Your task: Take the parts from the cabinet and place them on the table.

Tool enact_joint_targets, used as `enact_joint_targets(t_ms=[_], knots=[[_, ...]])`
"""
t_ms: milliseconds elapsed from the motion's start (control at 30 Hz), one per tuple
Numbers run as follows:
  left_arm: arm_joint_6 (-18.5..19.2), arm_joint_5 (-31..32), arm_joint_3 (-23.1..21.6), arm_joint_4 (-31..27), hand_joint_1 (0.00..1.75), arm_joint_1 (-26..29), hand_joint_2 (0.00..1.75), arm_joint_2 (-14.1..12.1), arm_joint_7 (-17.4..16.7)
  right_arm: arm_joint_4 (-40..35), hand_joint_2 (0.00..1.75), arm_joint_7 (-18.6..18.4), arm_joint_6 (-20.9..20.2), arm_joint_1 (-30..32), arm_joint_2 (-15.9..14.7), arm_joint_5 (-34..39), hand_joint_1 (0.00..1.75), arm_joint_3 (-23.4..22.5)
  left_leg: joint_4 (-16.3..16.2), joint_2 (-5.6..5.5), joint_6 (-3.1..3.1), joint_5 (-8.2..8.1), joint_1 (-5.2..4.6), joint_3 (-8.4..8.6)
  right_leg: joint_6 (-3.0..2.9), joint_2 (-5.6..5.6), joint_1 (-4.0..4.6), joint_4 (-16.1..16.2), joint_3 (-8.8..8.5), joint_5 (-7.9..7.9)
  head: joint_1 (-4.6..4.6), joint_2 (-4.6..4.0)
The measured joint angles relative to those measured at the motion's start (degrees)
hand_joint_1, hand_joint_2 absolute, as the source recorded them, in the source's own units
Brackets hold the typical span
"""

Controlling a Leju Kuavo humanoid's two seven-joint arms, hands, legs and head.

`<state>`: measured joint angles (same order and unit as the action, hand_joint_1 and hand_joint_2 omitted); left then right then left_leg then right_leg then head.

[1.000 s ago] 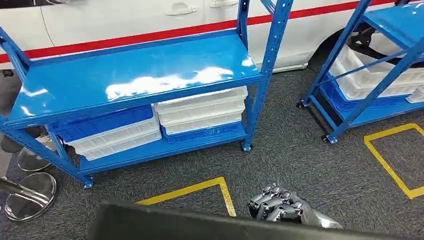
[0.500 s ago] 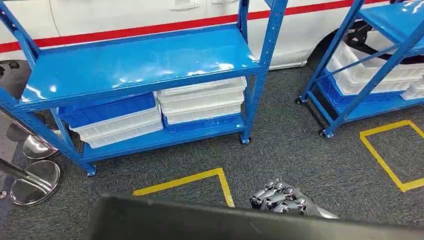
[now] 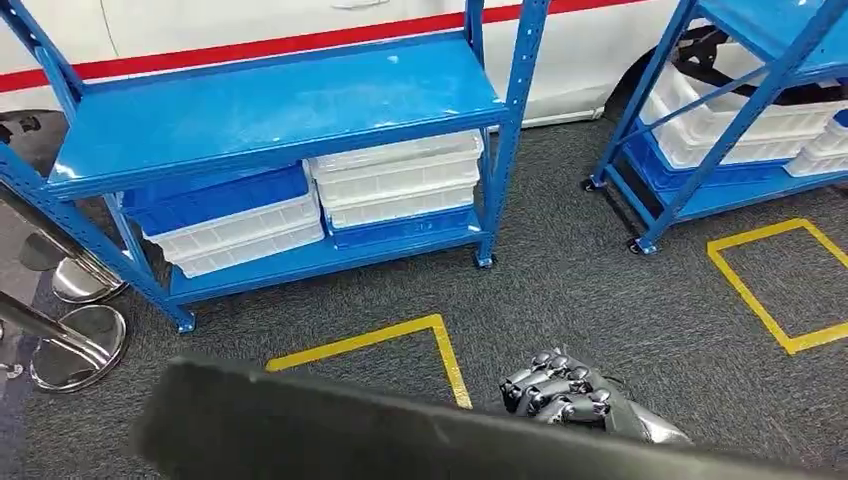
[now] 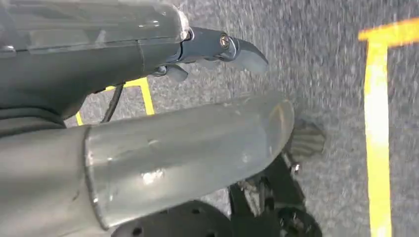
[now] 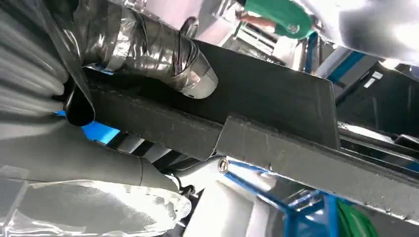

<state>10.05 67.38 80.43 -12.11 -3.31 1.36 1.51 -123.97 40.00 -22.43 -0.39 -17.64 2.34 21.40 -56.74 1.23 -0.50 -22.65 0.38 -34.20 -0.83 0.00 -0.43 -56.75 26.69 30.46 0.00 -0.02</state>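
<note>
- One black part, flat and long, lies across the head view nearer than the rack; it is blurred there, and its ends are cut off or hard to make out.
- Right hand: seen below the rack's right post, fingers curled, with the wrist hidden behind the part. From the wrist camera the same hand grips the part, its thumb pressed on the flat face; the fingers beneath cannot be made out.
- Left hand: hangs over the carpet, thumb and one dark finger straight and apart, nothing between them; the other fingers are hidden.
- Rack: blue, with a bare upper shelf; on its lower shelf stand stacked white bins, whose contents cannot be seen.
- Second rack: right of the first, well apart from it and cut off by the frame edge.
- White car with a red stripe stands behind the rack, with just its lower body in frame.
- Yellow tape marks the floor between rack and part, partly covered by the part.
</note>
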Motion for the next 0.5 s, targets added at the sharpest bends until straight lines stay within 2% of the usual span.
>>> enact_joint_targets(t_ms=[33,67,100,133,167,200,233,267,300,333,367,400,500], knots=[[0.07,0.16,-0.05,0.0,0.0,0.0,0.0,-0.07,0.15,-0.05,1.75,0.0,0.15,-0.14,0.0,-0.29,1.75,0.11,-0.15,-0.23,-0.37,-0.98,0.32,-0.41,-0.76,-0.21,-0.39,0.39,0.5,-0.62,0.02,0.0],[0.07,0.39,-0.15,0.0,0.0,0.07,0.0,-0.04,0.26,-0.2,1.75,0.0,0.37,-0.29,-0.04,-0.48,1.75,0.15,-1.81,-0.56,-0.66,-3.29,0.34,-1.45,-1.23,-0.18,-0.31,0.39,1.17,-1.18,0.0,0.0],[0.07,0.57,-0.33,0.0,0.0,0.13,0.0,-0.04,0.4,-0.37,1.75,0.0,0.94,-0.49,-0.07,-0.68,1.75,0.24,-5.2,-0.65,-0.86,-6.52,0.41,-2.82,-1.66,-0.22,-0.25,0.37,1.85,-1.65,0.0,0.0],[-0.09,0.72,-0.46,0.0,0.0,0.1,0.0,-0.04,0.5,-0.42,1.75,-0.02,1.2,-0.6,-0.07,-0.72,1.75,0.42,-9.55,-0.69,-1.06,-9.61,0.4,-4.24,-1.81,-0.21,-0.14,0.3,2.55,-2.15,0.0,0.0],[-0.33,1.03,-0.63,0.0,0.0,0.02,0.0,-0.09,0.59,-0.44,1.75,-0.02,1.33,-0.65,-0.09,-0.72,1.75,0.57,-13.21,-0.73,-1.16,-11.36,0.4,-5.32,-1.82,0.06,0.01,0.26,3.08,-2.56,0.0,0.0],[-0.52,1.05,-0.94,0.0,0.0,-0.01,0.0,-0.09,0.66,-0.44,1.75,-0.02,1.48,-0.78,-0.13,-0.72,1.75,0.83,-17.42,-0.73,-1.22,-11.81,0.4,-6.3,-1.81,0.17,0.17,0.02,4.0,-3.12,0.0,0.0],[-0.59,1.1,-1.12,0.0,0.0,0.03,0.0,-0.09,0.7,-0.44,1.75,-0.04,1.73,-0.97,-0.13,-0.72,1.75,1.1,-18.39,-0.77,-1.11,-10.43,0.39,-5.99,-1.79,0.49,0.27,-0.23,4.71,-3.5,0.0,0.0],[-0.61,1.14,-1.25,0.0,0.0,0.04,0.0,-0.09,0.77,-0.44,1.75,-0.07,1.97,-1.18,-0.15,-0.72,1.75,1.38,-16.77,-0.86,-0.88,-8.07,0.36,-4.29,-1.74,0.87,0.4,-0.51,5.42,-3.89,0.0,0.0],[-0.61,1.18,-1.29,0.0,0.0,0.03,0.0,-0.09,0.81,-0.46,1.75,-0.07,2.06,-1.41,-0.22,-0.72,1.75,1.58,-12.82,-1.13,-0.51,-6.13,0.29,-1.47,-1.72,1.31,0.49,-0.67,5.87,-4.17,0.0,0.0],[-0.61,1.18,-1.31,0.0,0.0,-0.02,0.0,-0.09,0.96,-0.48,1.75,-0.09,2.08,-1.72,-0.31,-0.72,1.75,1.79,-6.89,-2.21,0.15,-4.79,0.11,2.55,-1.63,1.87,0.7,-0.78,6.18,-4.48,0.0,0.0],[-0.61,1.18,-1.31,-0.04,0.0,-0.09,0.0,-0.39,1.03,-0.48,1.75,-0.11,2.08,-1.92,-0.35,-0.72,1.75,1.99,-1.84,-4.48,1.08,-5.54,0.05,5.66,-1.51,2.14,0.46,-0.81,6.37,-4.73,0.02,0.0],[-0.59,1.18,-1.31,-0.09,0.0,-0.03,0.0,-0.37,1.11,-0.48,1.75,-0.17,2.08,-2.26,-0.39,-0.77,1.75,2.12,0.47,-4.74,1.21,-6.24,0.22,7.18,-1.24,2.6,0.76,-0.91,6.61,-5.03,0.0,0.0],[-0.48,1.2,-1.33,-0.09,0.0,-0.3,0.0,-0.37,1.46,-0.48,1.75,-0.28,2.34,-2.7,-0.59,-0.99,1.75,2.77,1.69,-3.32,1.33,-6.37,-0.24,7.3,-0.06,3.94,0.31,-0.57,7.28,-6.21,-0.09,0.0]])
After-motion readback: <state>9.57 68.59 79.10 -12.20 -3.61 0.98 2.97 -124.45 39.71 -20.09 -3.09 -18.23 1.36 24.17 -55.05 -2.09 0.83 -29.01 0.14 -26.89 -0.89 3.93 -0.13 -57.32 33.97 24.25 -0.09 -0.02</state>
